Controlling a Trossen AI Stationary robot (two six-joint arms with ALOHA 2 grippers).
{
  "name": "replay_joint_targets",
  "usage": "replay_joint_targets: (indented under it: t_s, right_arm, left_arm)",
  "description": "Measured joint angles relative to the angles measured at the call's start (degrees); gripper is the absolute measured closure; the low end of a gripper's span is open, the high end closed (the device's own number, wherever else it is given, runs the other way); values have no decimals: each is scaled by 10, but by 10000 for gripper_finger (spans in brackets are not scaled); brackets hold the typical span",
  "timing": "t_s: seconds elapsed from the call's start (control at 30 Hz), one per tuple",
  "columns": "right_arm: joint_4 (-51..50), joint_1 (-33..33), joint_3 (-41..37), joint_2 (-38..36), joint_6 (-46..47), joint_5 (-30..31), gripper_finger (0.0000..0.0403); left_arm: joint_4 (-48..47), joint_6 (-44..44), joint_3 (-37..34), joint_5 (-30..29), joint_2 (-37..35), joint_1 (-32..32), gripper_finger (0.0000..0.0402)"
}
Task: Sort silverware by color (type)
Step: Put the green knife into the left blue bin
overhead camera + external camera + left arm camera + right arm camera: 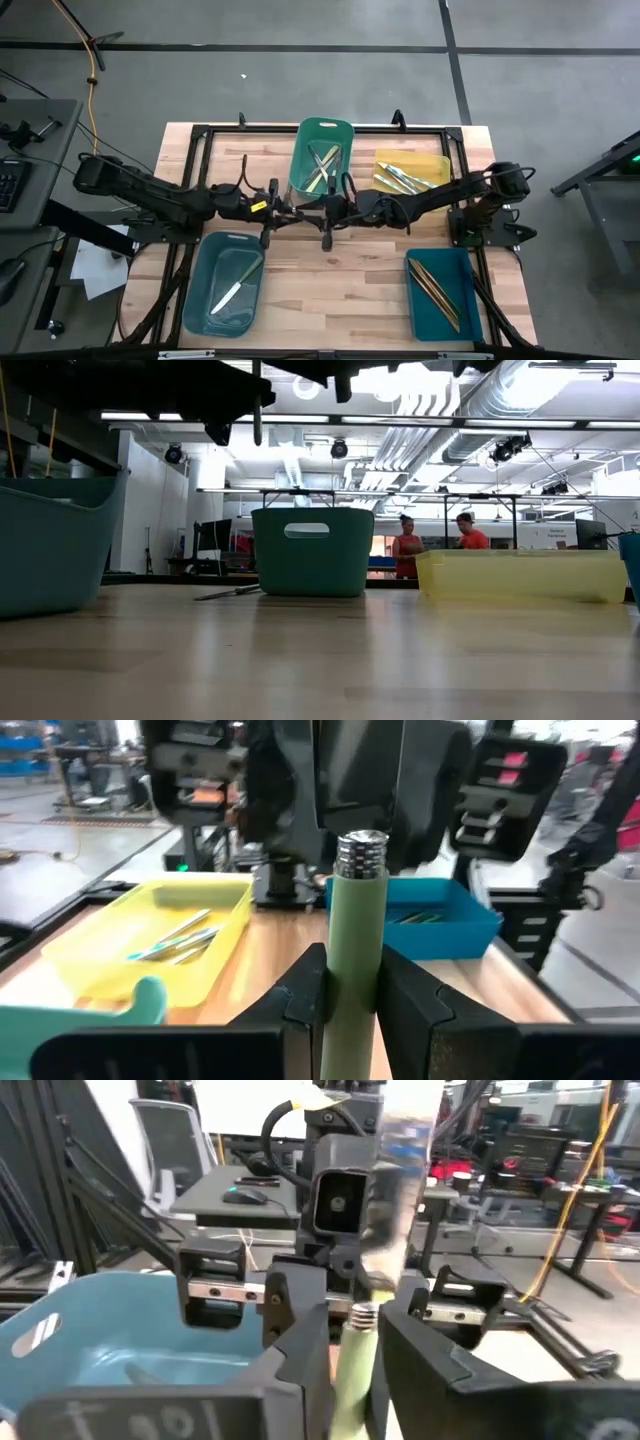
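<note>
- The left gripper was seen clamped on the pale green handle of a utensil, held upright between its fingers above the middle of the table.
- The utensil's metal end was smeared in the right wrist view, so its type could not be made out.
- The right gripper was met nose to nose with the left one; its fingers stood just apart from the same handle, loosened around it.
- Both arms were stretched inward from the table's sides.
- More silverware was lying in four bins: green, yellow, blue and teal.
- Two people were visible far off in the room, partly hidden behind the yellow bin.
</note>
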Motion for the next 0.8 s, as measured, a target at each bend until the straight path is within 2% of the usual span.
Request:
replay_joint_targets:
  t_s: [0.2, 0.4, 0.6, 0.67, 0.8]
  right_arm:
    - [-60, 15, 0, -23, -20, 73, 294]
    - [-126, 27, 0, -39, -33, 153, 289]
    - [-193, 28, -1, -51, -23, 184, 289]
    - [-181, 29, -17, -58, -25, 190, 288]
    - [-146, 25, -81, -99, -23, 241, 288]
  left_arm:
    - [-108, 11, -1, -48, -78, 0, 346]
    - [-226, 15, -3, -86, -183, 0, 346]
    - [-226, 15, -53, -110, -276, 0, 346]
    - [-224, 15, -66, -113, -304, 0, 346]
    - [-238, 6, -73, -113, -344, 0, 346]
